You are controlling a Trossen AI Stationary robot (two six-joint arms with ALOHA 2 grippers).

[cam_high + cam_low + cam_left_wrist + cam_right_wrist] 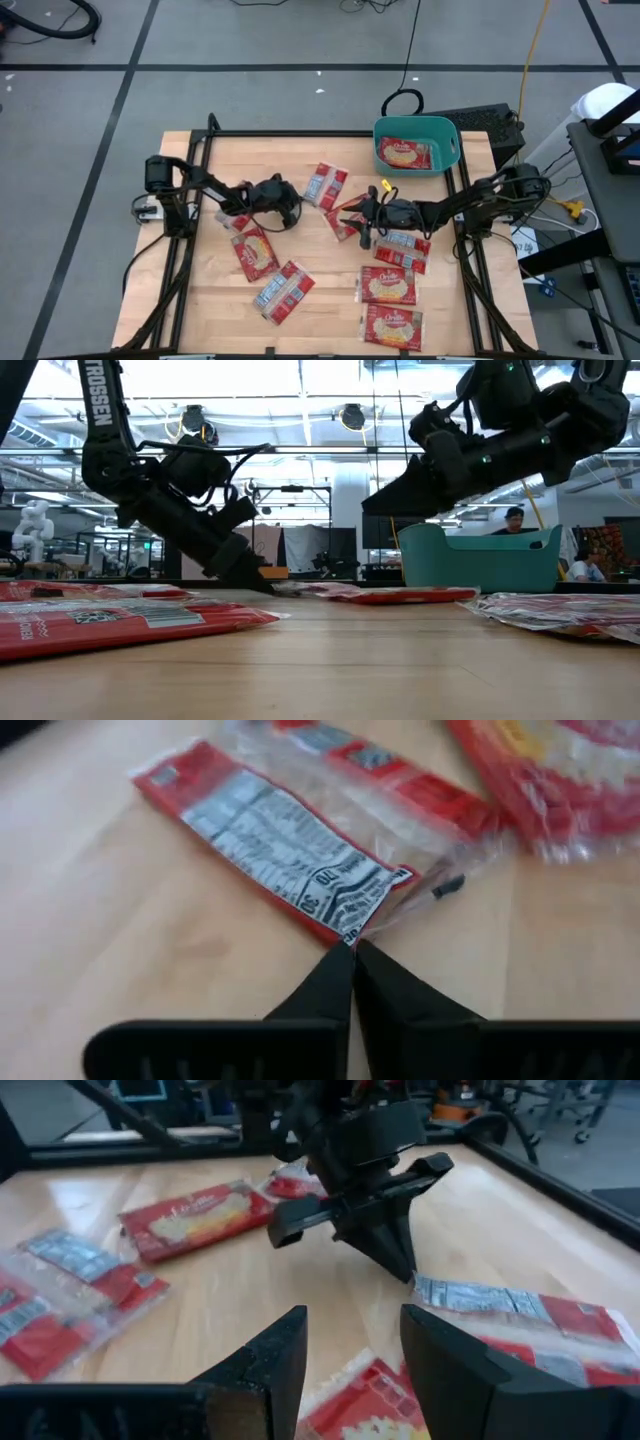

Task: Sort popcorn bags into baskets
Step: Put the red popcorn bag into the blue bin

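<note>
Several red popcorn bags lie flat on the wooden table. One of them, grey label panel up [270,835] [325,187], lies mid-table, and my left gripper [350,948] [298,203] is shut at its near end. My right gripper [352,1340] [352,212] hovers open, facing the left gripper, well above another bag [370,1400] without touching it. The teal basket [452,140] stands at the far right with one bag [405,152] lying inside. My left gripper pinches the corner of the labelled bag's near end [348,932] between its two fingertips, only at their free ends. The fingers [400,1260] slant down from the table's left side. The bag lies flat on the table.
More bags lie near the left arm [255,250] [283,290] and at the near right [388,285] [392,327] [405,245]. A black frame [300,133] borders the table. Bare wood shows at the far left and along the near middle.
</note>
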